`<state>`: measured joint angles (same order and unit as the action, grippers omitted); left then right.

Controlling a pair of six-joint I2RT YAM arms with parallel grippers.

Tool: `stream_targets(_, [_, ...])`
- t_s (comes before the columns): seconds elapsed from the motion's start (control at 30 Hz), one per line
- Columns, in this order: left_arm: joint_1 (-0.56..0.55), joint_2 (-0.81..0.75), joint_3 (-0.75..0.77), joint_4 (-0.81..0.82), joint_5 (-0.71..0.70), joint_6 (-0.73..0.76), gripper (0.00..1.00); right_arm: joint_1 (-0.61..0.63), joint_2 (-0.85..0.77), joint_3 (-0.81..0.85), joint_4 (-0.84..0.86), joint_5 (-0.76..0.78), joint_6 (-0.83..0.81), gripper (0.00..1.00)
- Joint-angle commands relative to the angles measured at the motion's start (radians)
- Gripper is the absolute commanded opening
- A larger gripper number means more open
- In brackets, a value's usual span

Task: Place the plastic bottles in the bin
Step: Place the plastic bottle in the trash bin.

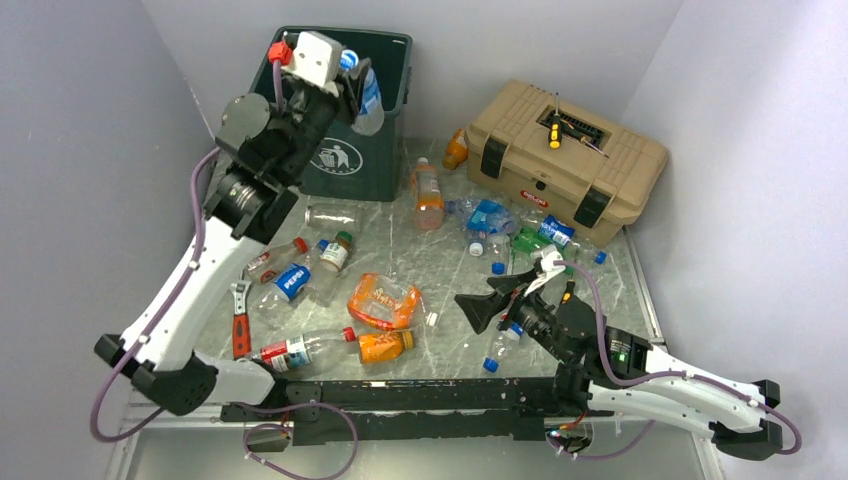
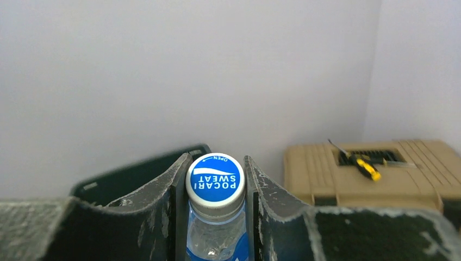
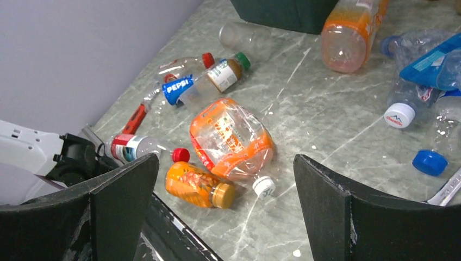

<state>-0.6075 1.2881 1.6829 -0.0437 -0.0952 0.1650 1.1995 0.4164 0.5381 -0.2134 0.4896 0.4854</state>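
Observation:
My left gripper (image 1: 356, 82) is shut on a clear bottle (image 1: 369, 98) with a blue Pocari Sweat cap (image 2: 215, 180), holding it over the open top of the dark green bin (image 1: 350, 155), whose rim shows behind the fingers (image 2: 136, 173). My right gripper (image 1: 497, 297) is open and empty above the table, its jaws wide apart (image 3: 226, 163). Below it lie a crushed orange-label bottle (image 3: 231, 136) and a small orange bottle (image 3: 198, 185). More bottles lie scattered: a Pepsi one (image 1: 290, 282), a red-capped one (image 1: 300, 350), a tall orange one (image 1: 428, 195) and a clear-and-blue cluster (image 1: 490, 215).
A tan toolbox (image 1: 565, 165) stands at the back right with a yellow-handled screwdriver (image 1: 553, 133) on its lid. A red-handled tool (image 1: 241, 325) lies near the left arm. Blue-capped bottles lie near the right arm. Walls close in on three sides.

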Motion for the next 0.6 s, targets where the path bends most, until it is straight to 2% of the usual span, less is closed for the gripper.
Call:
stream_targets(0.0, [0.062,0.08,0.14,0.25,-0.001,0.019,0.0,0.003,-0.017,-0.016,-0.01,-0.017,0.022,1.0])
stream_targets(0.07, [0.139,0.142,0.232,0.237,0.046,-0.084,0.0,0.003,-0.016,-0.002,-0.031,-0.029,0.03,1.0])
stream_targets(0.13, [0.258,0.212,0.318,0.209,0.112,-0.274,0.0,0.003,-0.021,0.006,-0.051,-0.041,0.032,1.0])
stream_targets(0.3, [0.444,0.371,0.432,0.208,0.241,-0.559,0.0,0.003,-0.044,-0.015,-0.057,-0.05,0.037,1.0])
stream_targets(0.47, [0.627,0.534,0.451,0.391,0.465,-0.941,0.0,0.002,-0.062,-0.039,-0.027,-0.062,0.019,1.0])
stream_targets(0.57, [0.643,0.597,0.466,0.407,0.5,-0.959,0.0,0.003,-0.049,-0.03,-0.031,-0.061,0.012,1.0])
